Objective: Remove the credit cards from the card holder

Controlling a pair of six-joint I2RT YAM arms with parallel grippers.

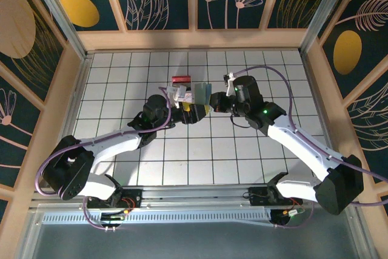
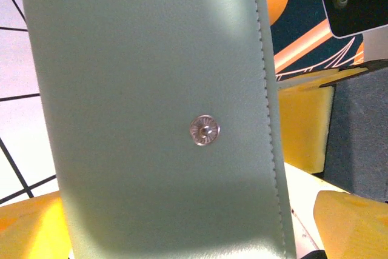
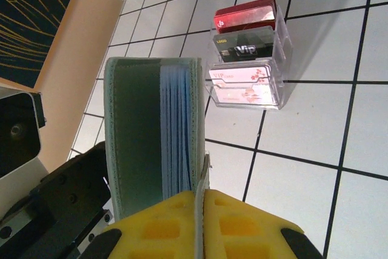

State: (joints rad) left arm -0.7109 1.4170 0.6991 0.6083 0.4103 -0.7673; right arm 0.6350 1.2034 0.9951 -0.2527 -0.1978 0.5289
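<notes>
The pale green card holder (image 2: 157, 119) is held off the tiled table (image 1: 121, 89), near a clear stand of cards (image 3: 248, 53). Its edge is pinched between the closed yellow pads of the right gripper (image 3: 202, 201). The left gripper (image 1: 183, 106) has its fingers (image 2: 30, 225) spread wide, one on either side of the holder's snap-buttoned face.

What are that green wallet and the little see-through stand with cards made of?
The card holder looks like soft matte leather or imitation leather: fine grain, stitched edges, a shiny metal-looking snap. The stand looks like clear glossy hard plastic: cards show through its walls.
</notes>
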